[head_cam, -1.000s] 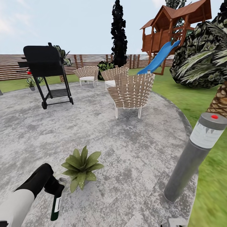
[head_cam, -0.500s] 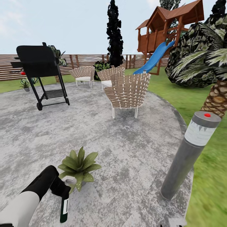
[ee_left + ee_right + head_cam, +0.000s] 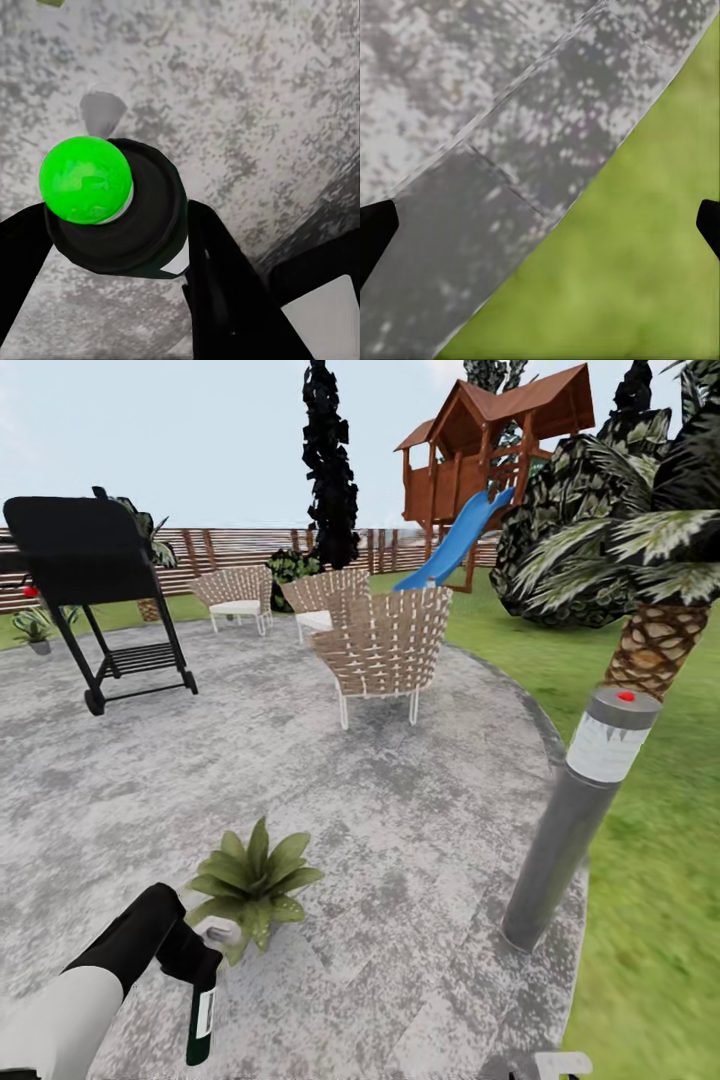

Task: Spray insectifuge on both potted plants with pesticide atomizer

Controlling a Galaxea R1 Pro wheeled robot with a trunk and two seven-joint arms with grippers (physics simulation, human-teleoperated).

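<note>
1. The left pincer (image 3: 200,968) was clamped on the atomizer (image 3: 201,1015), which hung bottle-down just beside a potted plant (image 3: 252,875) on the patio (image 3: 400,820).
2. The right pincer (image 3: 540,225) was spread wide and held nothing, over the patio edge and lawn (image 3: 645,285).
3. Risk: if the nozzle faced away, spray would likely miss the leaves.
4. A second plant (image 3: 34,628) sat far off by the grill (image 3: 80,560); skipping it would leave the job half done.

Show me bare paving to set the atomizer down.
Paving is bare between the plant and lamp post, and between plant and chair. It is crowded where the left pincer holds the atomizer against the plant.
</note>
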